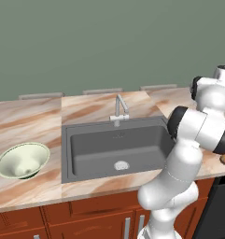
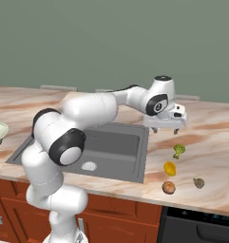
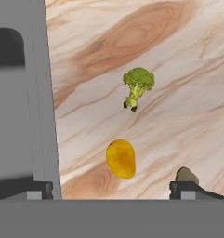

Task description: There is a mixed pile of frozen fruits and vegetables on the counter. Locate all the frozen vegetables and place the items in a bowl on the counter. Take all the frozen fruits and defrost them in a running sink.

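My gripper (image 2: pixel 166 130) hangs open over the counter (image 2: pixel 215 142) just right of the sink (image 2: pixel 111 144), with nothing between its fingers. Below it lies the pile: a green broccoli floret (image 2: pixel 178 150), a yellow-orange oval fruit (image 2: pixel 169 168), a brown round fruit (image 2: pixel 168 187) and a dark brown lump (image 2: pixel 198 182). The hand view looks down on the broccoli (image 3: pixel 138 86), the yellow-orange piece (image 3: pixel 121 158) and the dark lump (image 3: pixel 187 175), which is partly behind one fingertip. The pale green bowl (image 1: pixel 16 161) stands empty on the counter left of the sink (image 1: pixel 100 144).
A silver faucet (image 1: pixel 118 109) rises behind the basin, and a round drain (image 1: pixel 121 165) sits in its floor. The sink's rim (image 3: pixel 43 102) runs along the left of the hand view. A dark appliance front (image 2: pixel 196 228) sits under the counter at right.
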Controlling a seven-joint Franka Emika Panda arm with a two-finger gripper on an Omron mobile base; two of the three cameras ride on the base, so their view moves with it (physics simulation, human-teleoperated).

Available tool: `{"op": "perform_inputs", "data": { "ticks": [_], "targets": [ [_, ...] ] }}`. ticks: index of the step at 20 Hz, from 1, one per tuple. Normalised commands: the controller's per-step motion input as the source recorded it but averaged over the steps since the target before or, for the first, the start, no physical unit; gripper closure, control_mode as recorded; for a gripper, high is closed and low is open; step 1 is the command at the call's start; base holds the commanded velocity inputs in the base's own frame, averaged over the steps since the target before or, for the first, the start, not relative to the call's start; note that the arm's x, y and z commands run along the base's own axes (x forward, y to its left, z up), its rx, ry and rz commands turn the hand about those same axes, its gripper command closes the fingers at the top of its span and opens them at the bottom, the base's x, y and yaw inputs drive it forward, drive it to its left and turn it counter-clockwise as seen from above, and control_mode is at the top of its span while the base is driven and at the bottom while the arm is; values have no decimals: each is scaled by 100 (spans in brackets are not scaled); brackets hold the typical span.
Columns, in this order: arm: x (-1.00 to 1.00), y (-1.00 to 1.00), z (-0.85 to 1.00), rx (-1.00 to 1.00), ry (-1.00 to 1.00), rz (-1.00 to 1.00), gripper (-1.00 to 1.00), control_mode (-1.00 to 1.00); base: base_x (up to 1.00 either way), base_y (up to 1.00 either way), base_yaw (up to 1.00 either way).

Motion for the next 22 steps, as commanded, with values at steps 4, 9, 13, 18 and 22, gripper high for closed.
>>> {"op": "perform_inputs", "data": {
  "ticks": [4,9,13,18,22],
  "targets": [
    [1,-32,-44,2,0,0,-100,-100,0,0,0],
    [11,-26,-21,9,0,1,-100,-100,0,0,0],
    [31,-21,-24,6,0,2,-100,-100,0,0,0],
    [48,-8,-17,0,10,0,-100,-100,0,0,0],
    [57,-13,-24,0,12,0,-100,-100,0,0,0]
  ]
}}
